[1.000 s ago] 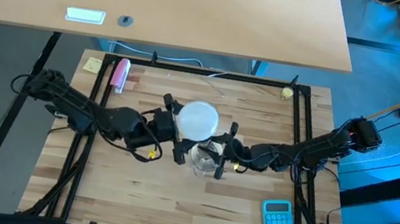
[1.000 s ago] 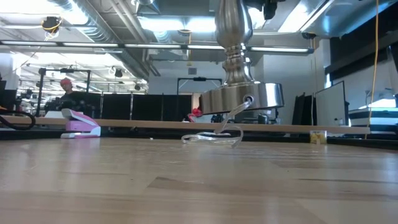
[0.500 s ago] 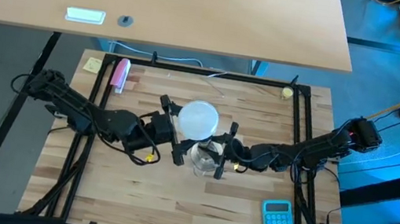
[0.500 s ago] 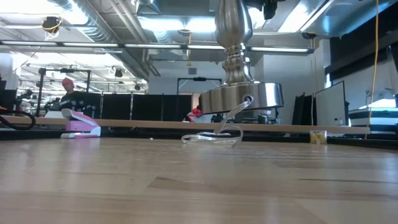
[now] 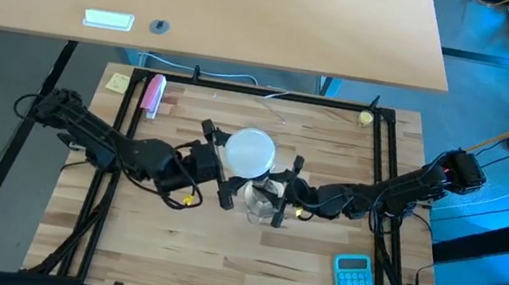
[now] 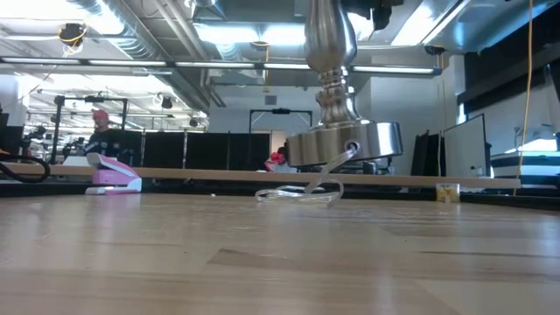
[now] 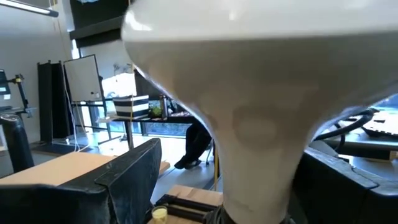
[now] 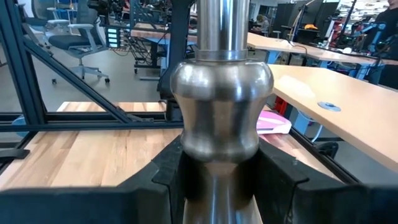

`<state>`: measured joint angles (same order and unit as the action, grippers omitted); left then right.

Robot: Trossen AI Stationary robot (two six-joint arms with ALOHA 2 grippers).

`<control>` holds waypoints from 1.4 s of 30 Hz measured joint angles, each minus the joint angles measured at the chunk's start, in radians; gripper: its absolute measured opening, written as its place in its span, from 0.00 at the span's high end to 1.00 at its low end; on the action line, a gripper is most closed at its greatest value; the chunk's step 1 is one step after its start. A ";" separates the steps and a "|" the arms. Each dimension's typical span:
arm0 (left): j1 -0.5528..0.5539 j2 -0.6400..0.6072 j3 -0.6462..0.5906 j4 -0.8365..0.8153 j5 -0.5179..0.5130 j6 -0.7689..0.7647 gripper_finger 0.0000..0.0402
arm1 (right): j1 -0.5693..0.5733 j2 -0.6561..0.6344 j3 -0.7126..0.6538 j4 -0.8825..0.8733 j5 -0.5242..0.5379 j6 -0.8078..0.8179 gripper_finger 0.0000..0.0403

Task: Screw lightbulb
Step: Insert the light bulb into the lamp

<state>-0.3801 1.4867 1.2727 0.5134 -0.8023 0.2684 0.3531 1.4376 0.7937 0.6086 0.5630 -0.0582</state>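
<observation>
The lightbulb (image 5: 251, 152) sits at the middle of the worktop (image 5: 215, 268), atop the lamp stand (image 6: 337, 87), which the low view shows lifted off the wood. The left pincer (image 5: 216, 165) is open round the bulb's neck, while the right pincer (image 5: 278, 202) is clenched on the stand's stem. To thread well, I'd keep the bulb in line with the socket, hold the stand steady, and turn gently in short strokes with no side push.
</observation>
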 joint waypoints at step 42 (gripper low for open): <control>0.009 -0.078 0.007 -0.200 0.576 -0.081 0.70 | 0.011 0.001 0.140 -0.082 -0.591 0.071 0.66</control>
<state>-0.3716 1.4090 1.2793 0.3137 -0.2263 0.1870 0.3641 1.4384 0.9337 0.5270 -0.0280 0.0128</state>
